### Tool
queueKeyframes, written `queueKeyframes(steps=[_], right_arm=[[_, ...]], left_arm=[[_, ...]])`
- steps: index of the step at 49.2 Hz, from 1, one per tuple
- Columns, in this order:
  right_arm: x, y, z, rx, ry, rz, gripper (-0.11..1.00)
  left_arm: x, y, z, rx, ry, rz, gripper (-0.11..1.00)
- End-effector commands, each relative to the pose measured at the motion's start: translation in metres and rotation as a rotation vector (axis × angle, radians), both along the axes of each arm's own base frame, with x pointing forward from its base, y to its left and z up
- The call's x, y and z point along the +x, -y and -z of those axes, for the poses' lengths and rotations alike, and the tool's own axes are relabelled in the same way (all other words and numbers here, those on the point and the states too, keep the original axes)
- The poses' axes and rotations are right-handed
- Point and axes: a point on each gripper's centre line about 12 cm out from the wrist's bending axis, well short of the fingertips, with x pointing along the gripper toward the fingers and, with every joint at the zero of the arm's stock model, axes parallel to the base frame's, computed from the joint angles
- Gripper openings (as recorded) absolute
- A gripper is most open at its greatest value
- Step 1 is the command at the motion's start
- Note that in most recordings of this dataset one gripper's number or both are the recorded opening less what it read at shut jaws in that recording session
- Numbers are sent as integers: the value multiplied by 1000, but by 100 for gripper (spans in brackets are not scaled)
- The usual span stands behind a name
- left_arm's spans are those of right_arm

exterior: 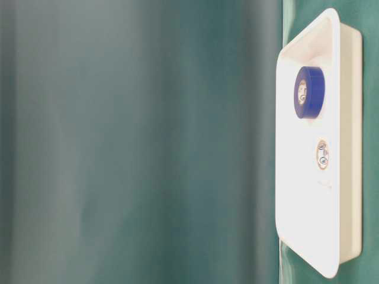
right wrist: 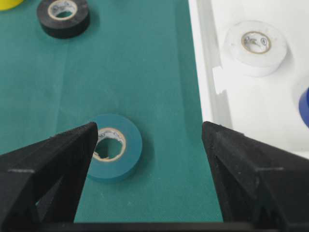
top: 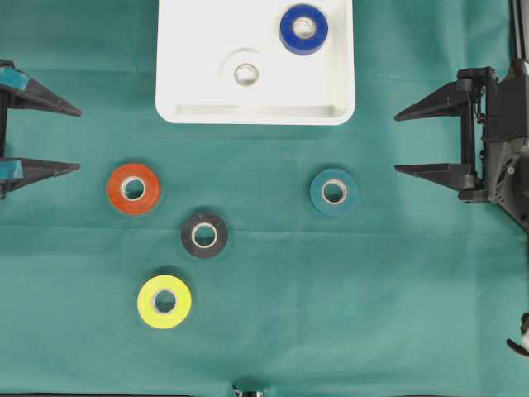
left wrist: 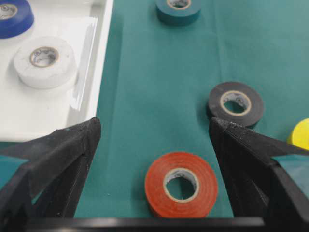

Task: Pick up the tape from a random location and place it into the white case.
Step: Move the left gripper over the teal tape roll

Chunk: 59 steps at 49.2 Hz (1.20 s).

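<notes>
The white case [top: 339,91] lies at the top middle of the green cloth and holds a blue tape roll [top: 303,29] and a white roll [top: 246,74]. On the cloth lie an orange roll [top: 133,188], a black roll [top: 204,234], a yellow roll [top: 164,301] and a teal roll [top: 334,192]. My left gripper [top: 76,137] stands open at the left edge, apart from the orange roll [left wrist: 181,184] ahead of it. Over at the right edge my right gripper [top: 398,142] is open too, with the teal roll [right wrist: 114,152] lying in front of its fingers. Neither holds anything.
The table-level view shows mostly blurred green cloth, with the white case [exterior: 349,148] at its right side and the blue roll [exterior: 310,92] in it. A small metal part [top: 248,390] sits at the table's front edge.
</notes>
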Motion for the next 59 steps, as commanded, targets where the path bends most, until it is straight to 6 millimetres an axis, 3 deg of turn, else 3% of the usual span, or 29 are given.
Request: queueKeyframes(steps=[1, 16, 25, 31, 44, 59], right_arm=[[3, 0, -6, 2, 18, 1, 83], [3, 0, -7, -1, 20, 0, 83], [3, 0, -7, -3, 21, -1, 83], [3, 0, -7, -3, 21, -1, 83], [3, 0, -6, -3, 14, 0, 83], [3, 1, -5, -6, 5, 1, 83]], left_arm=[[3, 0, -6, -1, 25, 3, 95], [9, 8, -23, -10, 141, 39, 94], [30, 14, -21, -11, 115, 66, 94], [55, 15, -19, -12, 93, 66, 94], [131, 21, -16, -10, 35, 74, 94], [213, 31, -34, -4, 5, 90, 94]])
